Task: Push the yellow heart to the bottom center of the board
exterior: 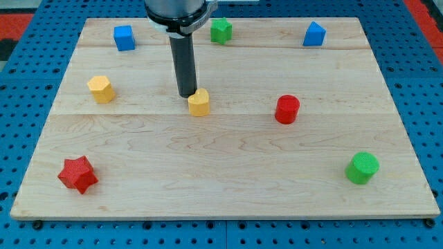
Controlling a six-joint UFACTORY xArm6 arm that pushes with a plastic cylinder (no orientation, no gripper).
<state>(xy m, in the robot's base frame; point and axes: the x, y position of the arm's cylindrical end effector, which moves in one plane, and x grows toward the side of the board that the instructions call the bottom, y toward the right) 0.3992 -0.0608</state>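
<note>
The yellow heart [199,103] lies near the middle of the wooden board [228,187], a little left of centre. My tip [187,95] stands right against the heart's upper left side. The rod rises straight up from there to the arm at the view's top.
A yellow hexagon block [101,88] lies at the left. A red star [77,174] is at the bottom left. A red cylinder [287,109] is right of centre. A green cylinder [363,168] is at the bottom right. Along the top lie a blue cube [124,37], a green block [221,30] and a blue block [314,34].
</note>
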